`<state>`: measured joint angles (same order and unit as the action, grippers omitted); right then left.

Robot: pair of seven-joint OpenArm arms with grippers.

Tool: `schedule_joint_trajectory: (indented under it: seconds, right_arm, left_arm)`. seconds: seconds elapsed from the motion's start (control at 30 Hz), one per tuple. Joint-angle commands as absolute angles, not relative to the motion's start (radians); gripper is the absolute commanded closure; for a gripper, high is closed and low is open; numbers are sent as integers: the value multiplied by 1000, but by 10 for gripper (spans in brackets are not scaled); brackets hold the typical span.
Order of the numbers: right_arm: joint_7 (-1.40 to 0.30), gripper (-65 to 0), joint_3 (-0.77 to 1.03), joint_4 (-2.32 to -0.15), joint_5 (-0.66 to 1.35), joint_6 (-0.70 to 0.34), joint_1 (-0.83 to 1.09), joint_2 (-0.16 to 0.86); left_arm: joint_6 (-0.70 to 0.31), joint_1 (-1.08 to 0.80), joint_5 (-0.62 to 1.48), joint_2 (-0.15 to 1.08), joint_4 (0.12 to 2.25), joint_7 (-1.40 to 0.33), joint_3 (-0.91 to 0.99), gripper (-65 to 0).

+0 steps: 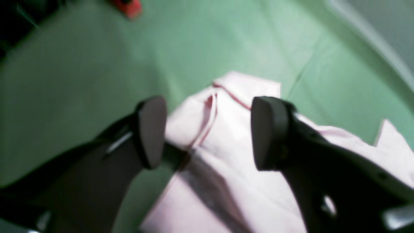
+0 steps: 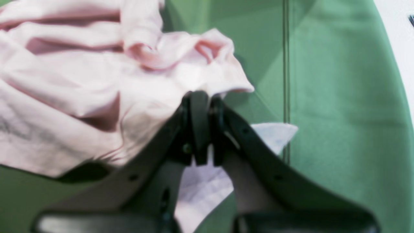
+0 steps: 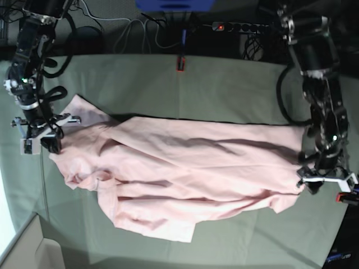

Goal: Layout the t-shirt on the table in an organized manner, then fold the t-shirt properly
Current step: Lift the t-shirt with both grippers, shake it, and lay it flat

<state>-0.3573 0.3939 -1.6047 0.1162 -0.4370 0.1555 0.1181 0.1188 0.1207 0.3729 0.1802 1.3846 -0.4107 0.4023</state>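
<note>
Left wrist view, nearest first: the left gripper (image 1: 207, 132) hangs with its 2 dark pads spread wide and nothing between them. Directly below lies a hemmed corner of the large pale pink soft cotton t-shirt (image 1: 233, 155), resting flat on the light grey-green cloth-covered table (image 1: 81, 81). A blurred red clamp (image 1: 129, 8) sits at the far table edge.

Right wrist view: the right gripper (image 2: 200, 97) has its jaws pressed together on a bunched edge of the shirt, with gathered folds piled just beyond the tips. Faint grey print shows through the fabric at the left.

Base view: the shirt stretches across the table between the 2 arms, plain side up, creased along its length, with 1 end crumpled near the right gripper (image 3: 39, 137). The left gripper (image 3: 324, 180) stands at the opposite end, just at the fabric edge.

Judged step: layout, not yet folding. To do it well:
1. Keep the right-hand pinch firm and low to the table.
2. Re-take the free end with the left gripper on 1 layer only, near a corner.
3. Draw the 2 ends apart evenly until the long creases flatten.
4. Release only when the hem lies straight.

Risk: the pinched end looks bunched, so several layers may be caught together.

Containers: none is visible, so there are no contents to report.
</note>
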Motion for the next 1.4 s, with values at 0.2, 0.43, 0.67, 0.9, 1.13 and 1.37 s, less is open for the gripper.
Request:
schedule_joint_trajectory:
  seconds: [0.2,0.43,0.67,0.9,1.13,1.37]
  right_arm:
    - [-332,0,360,-1624,133,-435,150,125]
    - [-332,0,358,-1623,133,-435,154,117]
    - [-331,0,360,-1624,133,-435,182,116]
    - [-331,0,364,-1627,133,-435,203,117]
    - [-328,0,397,-1669,130,-435,245,120]
    - [-329,0,409,-1839,130,-435,320,120]
  left_arm:
    - [110,-47,371,182,1414,-386,404,-363]
    - [108,-10,371,179,1205,-386,395,-363]
    - [108,41,366,179,1148,-386,378,-363]
    - [108,50,363,182,1112,-386,294,-314]
    - [108,44,371,225,1119,-394,291,-6]
    - [108,-48,372,229,1333,-397,383,-1]
